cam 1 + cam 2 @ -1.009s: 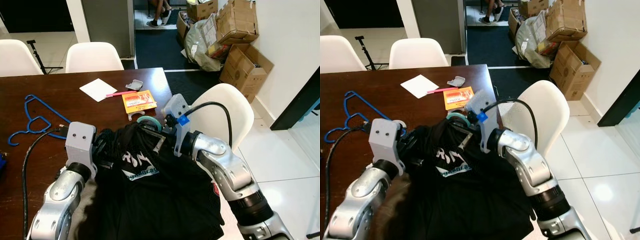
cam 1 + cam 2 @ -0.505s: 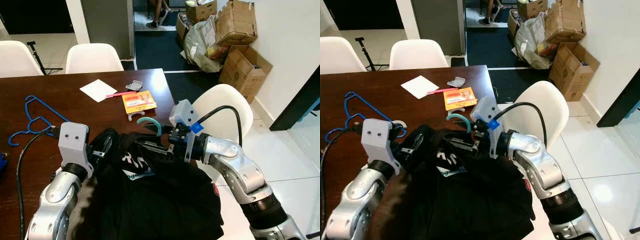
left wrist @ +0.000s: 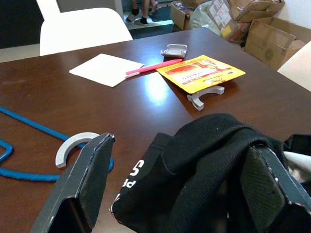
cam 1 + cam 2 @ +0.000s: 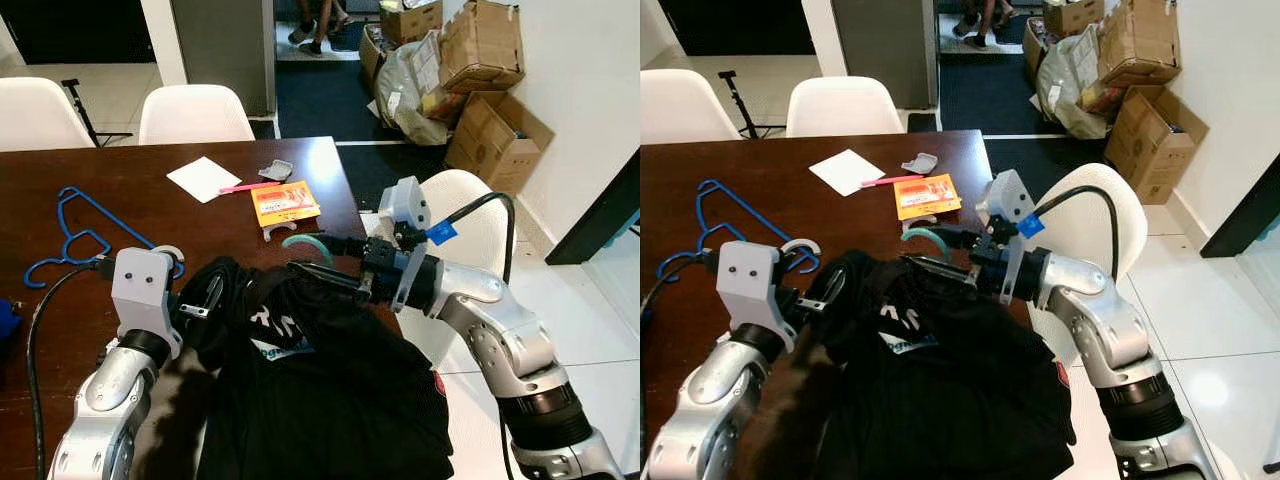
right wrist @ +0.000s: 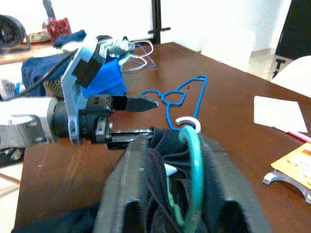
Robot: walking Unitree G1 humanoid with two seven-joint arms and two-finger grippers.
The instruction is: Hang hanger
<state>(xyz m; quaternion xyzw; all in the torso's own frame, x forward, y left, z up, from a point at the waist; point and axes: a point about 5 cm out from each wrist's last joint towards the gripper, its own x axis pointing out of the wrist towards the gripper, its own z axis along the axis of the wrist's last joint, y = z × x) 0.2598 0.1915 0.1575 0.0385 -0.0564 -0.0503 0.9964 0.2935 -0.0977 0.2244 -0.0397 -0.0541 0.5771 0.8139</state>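
Observation:
A black T-shirt [image 4: 320, 390] with white print hangs on a teal hanger [image 4: 302, 243] over the near edge of the dark wooden table [image 4: 120, 200]. My right gripper [image 4: 308, 256] is open at the hanger's neck and the bunched collar; the teal hook [image 5: 192, 165] curves up between its fingers. My left gripper [image 4: 205, 300] is open at the shirt's left shoulder, with a fold of black cloth [image 3: 214, 145] lying between its spread fingers [image 3: 92, 179]. A blue wire hanger [image 4: 75, 235] lies on the table at the left, with a white hook piece [image 3: 73, 145] beside it.
White paper [image 4: 203, 178], a pink pen [image 4: 245, 187] and an orange packet [image 4: 285, 202] lie on the table beyond the shirt. White chairs [image 4: 195, 112] stand behind it and one [image 4: 475, 225] at its right end. Cardboard boxes [image 4: 485, 60] are piled back right. A person's legs [image 4: 318, 20] are in the doorway.
My right gripper has moved only a little, staying at the hanger and collar. The left gripper has stayed at the left shoulder, fingers apart.

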